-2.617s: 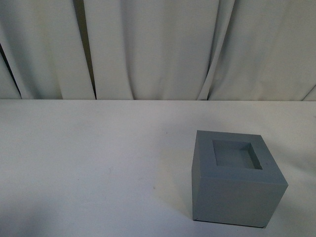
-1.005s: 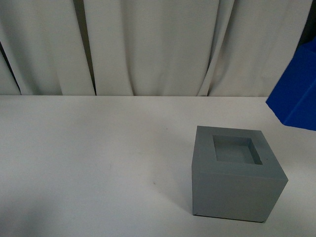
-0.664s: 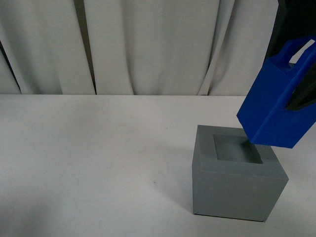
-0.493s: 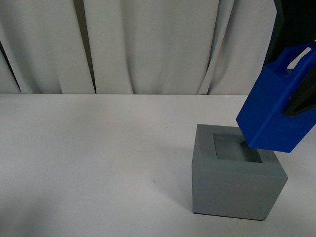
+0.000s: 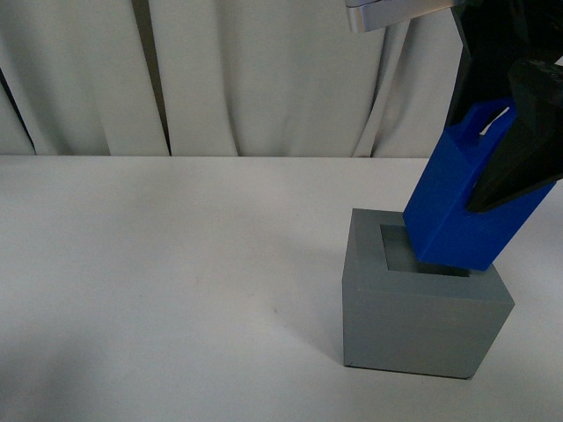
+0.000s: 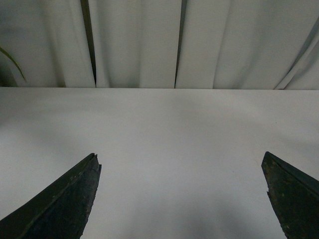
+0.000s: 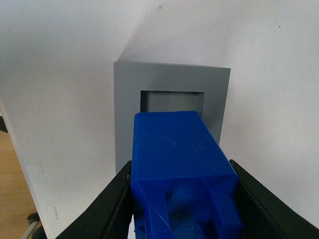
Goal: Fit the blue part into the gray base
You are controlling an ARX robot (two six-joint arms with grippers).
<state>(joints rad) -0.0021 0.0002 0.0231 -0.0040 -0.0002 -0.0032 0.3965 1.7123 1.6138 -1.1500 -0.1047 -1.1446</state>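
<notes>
The gray base (image 5: 413, 321) stands on the white table at the front right, its square recess (image 5: 396, 251) facing up. My right gripper (image 5: 506, 167) is shut on the blue part (image 5: 457, 207) and holds it tilted, its lower end at the recess and its handle up to the right. In the right wrist view the blue part (image 7: 177, 159) sits between the black fingers (image 7: 107, 204), with the gray base (image 7: 127, 99) and its recess beyond. My left gripper (image 6: 182, 164) is open and empty over bare table.
The white table (image 5: 158, 264) runs to a white curtain (image 5: 264, 79) at the back. A table edge with wooden floor (image 7: 12, 194) below shows in the right wrist view. A silver bar (image 5: 396, 13) of the right arm hangs at the top.
My right gripper has brought the blue part in from the right and lowered it. Its lower end has gone from beside the base to the recess.
</notes>
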